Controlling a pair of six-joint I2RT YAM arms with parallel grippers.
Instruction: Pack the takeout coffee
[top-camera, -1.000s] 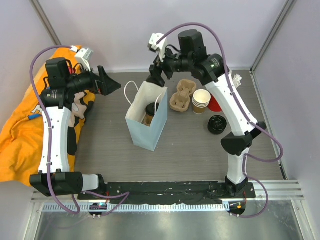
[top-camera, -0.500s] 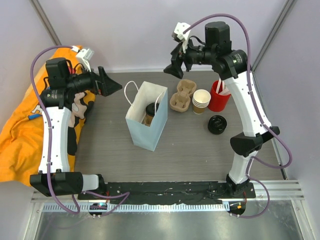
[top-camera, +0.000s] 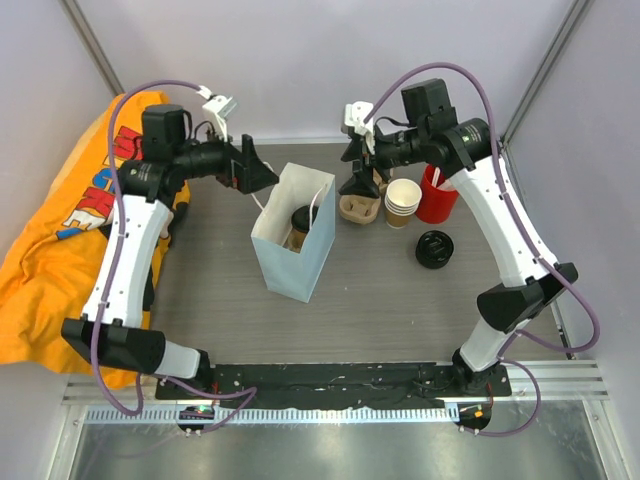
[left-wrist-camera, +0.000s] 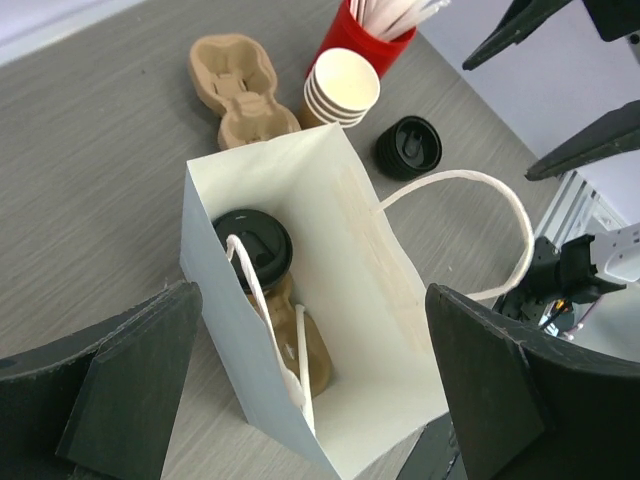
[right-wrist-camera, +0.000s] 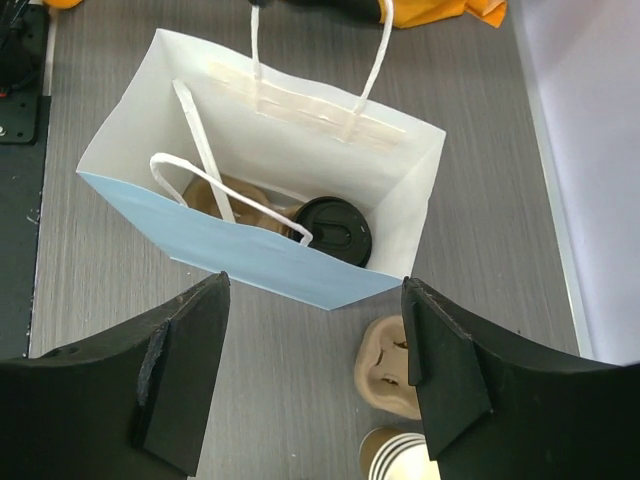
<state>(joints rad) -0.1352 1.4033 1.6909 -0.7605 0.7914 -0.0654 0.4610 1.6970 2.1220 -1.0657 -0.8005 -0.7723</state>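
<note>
Flanking the bag (top-camera: 287, 262) — left tool (top-camera: 260, 167), right tool (top-camera: 354, 173) (both spread) angled inward.

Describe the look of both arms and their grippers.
The left arm and right arm have white links, black joints and bases, each with a looping purple cable. The left gripper and right gripper carry broad black wedge-shaped fingers.

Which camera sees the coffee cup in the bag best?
The left wrist view: it looks down into the bag, showing the coffee cup with its black lid and brown side. The right wrist view shows mostly the lid; the top view shows it small.
</note>
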